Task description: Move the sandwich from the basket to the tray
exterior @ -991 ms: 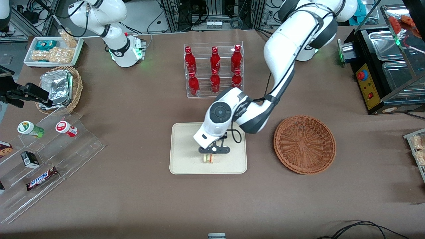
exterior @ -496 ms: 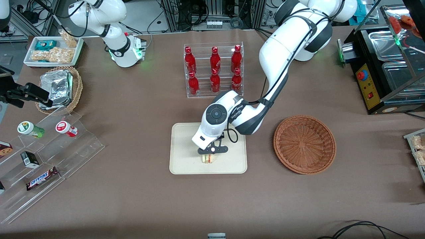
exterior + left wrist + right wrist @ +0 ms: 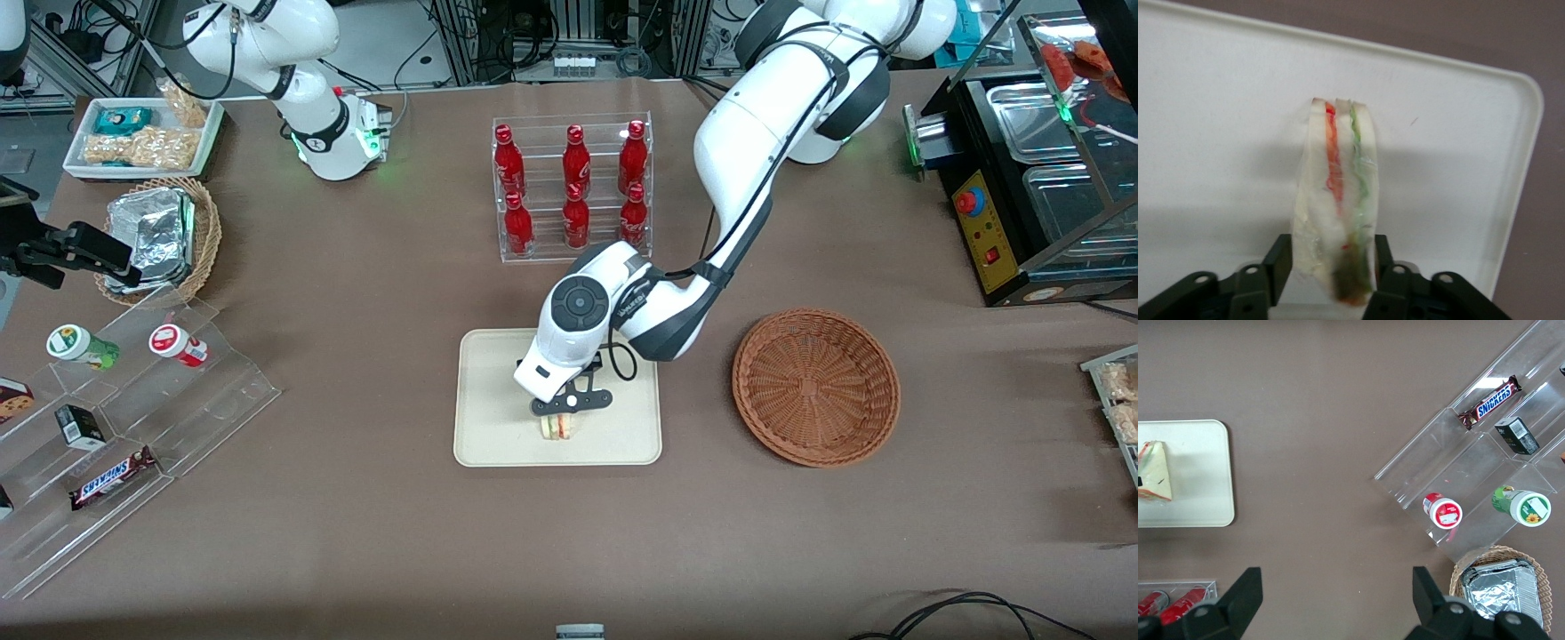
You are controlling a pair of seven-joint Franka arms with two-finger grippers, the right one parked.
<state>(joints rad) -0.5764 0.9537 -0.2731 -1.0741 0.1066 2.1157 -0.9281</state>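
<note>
Sandwich (image 3: 1337, 207) stands on edge on tray (image 3: 484, 427), nearer the front camera than tray centre. Gripper (image 3: 1331, 283) is low over the tray, fingers (image 3: 1279, 261) opening around the sandwich's wide end. Transfer looks nearly done; release is under way and retreat remains. Basket (image 3: 816, 387), beside the tray toward the working arm's end, holds nothing. The tray holds only the sandwich.

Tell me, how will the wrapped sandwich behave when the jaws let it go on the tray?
The sandwich stands on its thin edge on the tray, so it may tip flat once the gripper, now opening, lets go. Its pale bread looks soft, likely squashing under a hard squeeze. The clear wrap probably makes it a little slippery.
</note>
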